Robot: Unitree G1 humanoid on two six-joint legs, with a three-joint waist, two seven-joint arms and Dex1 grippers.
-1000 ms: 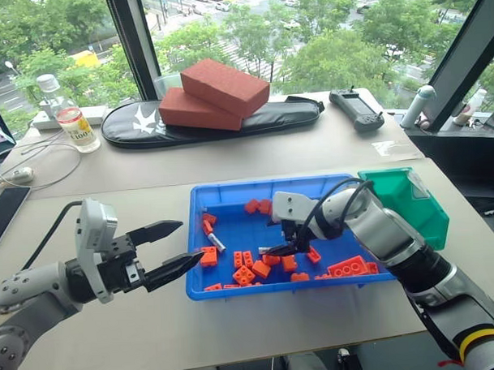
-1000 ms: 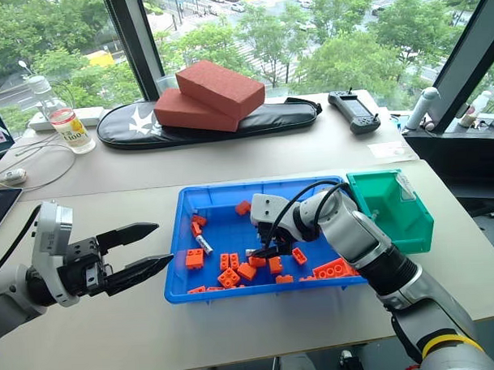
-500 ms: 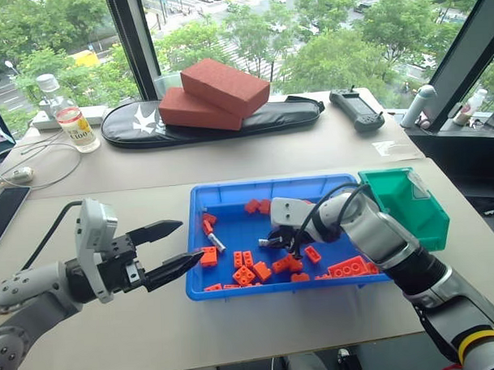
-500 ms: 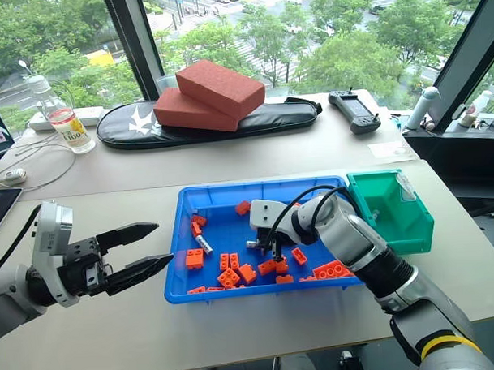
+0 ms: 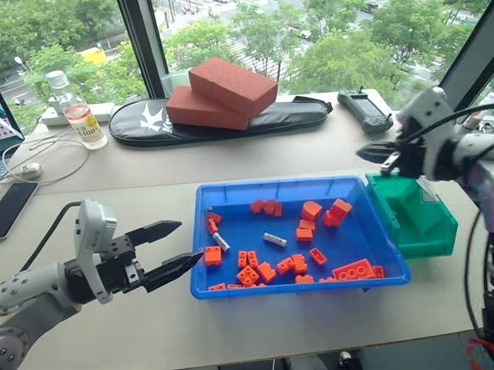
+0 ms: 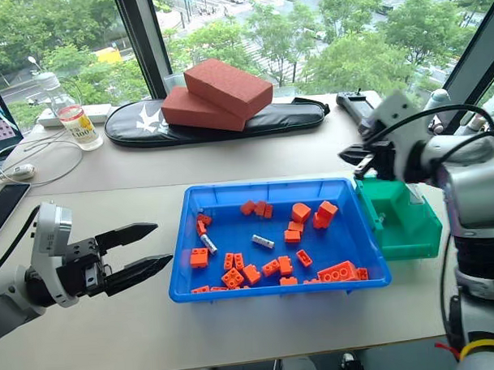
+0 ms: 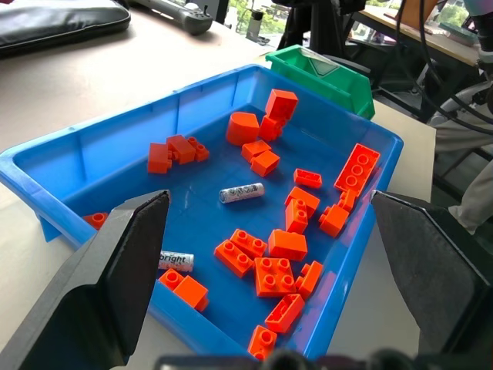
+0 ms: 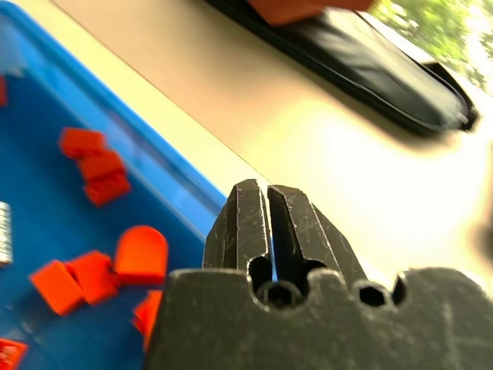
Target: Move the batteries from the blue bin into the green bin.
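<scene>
Two batteries (image 5: 274, 239) lie in the blue bin (image 5: 231, 188) among orange bricks (image 5: 248, 274); one sits mid-tray, the other (image 5: 221, 240) near the tray's left end. They look rigid, smooth and likely to roll, so gripping across the middle suits. The right hand (image 5: 374, 154) hovers closed above the green bin (image 5: 431, 229), seemingly empty. The left hand (image 5: 178, 246) stands open, empty.

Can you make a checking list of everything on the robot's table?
Surface: beige table.
Job's things: two batteries lie in the blue bin; green bin beside it.
Clutter: orange bricks in the blue bin.
Grippers: left gripper open, beside the blue bin; right gripper shut, nothing visibly held, above the green bin's far corner.
Cables: white cable near a phone.
Surroundings: red blocks on a black bag, a bottle, a window.
</scene>
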